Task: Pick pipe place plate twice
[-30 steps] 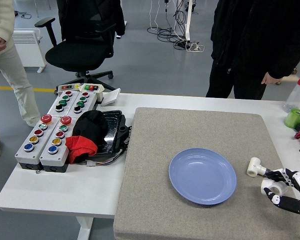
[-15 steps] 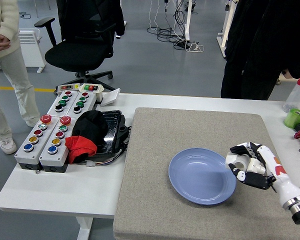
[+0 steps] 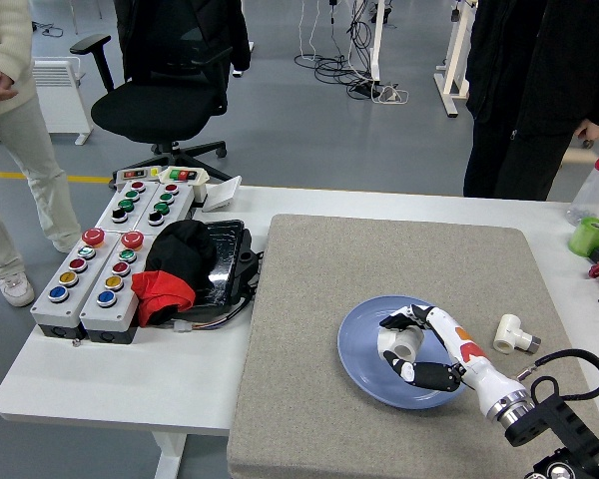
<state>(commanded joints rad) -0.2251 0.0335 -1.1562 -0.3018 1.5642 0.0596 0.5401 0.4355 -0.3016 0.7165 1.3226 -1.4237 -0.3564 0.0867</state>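
Over the round blue plate [image 3: 369, 369], the robot's right hand [image 3: 415, 346] holds a white plastic pipe fitting [image 3: 399, 345], fingers curled round it, thumb side up, the piece just above or perhaps touching the plate's inner surface; contact cannot be settled from this view. Half a second back the hand was at the plate's right rim, and a second back it was off the mat's right edge beside the pipes; so the carry is done and the hand has arrived over the target. Judgement: first placement is at the release stage; fingers need only open.

Second white T-shaped pipe fitting [image 3: 510, 335] lies on the grey felt mat [image 3: 319, 279], right of the plate, just beside the forearm; it waits for the second pick. Left hand not seen.

Further out: grey push-button control boxes [image 3: 100, 269] and a black tray with black and red cloth [image 3: 180, 269] on the white table [image 3: 90, 379], well apart from the work; green cup [image 3: 587, 237] at far right. Person in dark clothes [image 3: 539, 90] stands at the far side, hands not over the table; nothing obstructs the plate.
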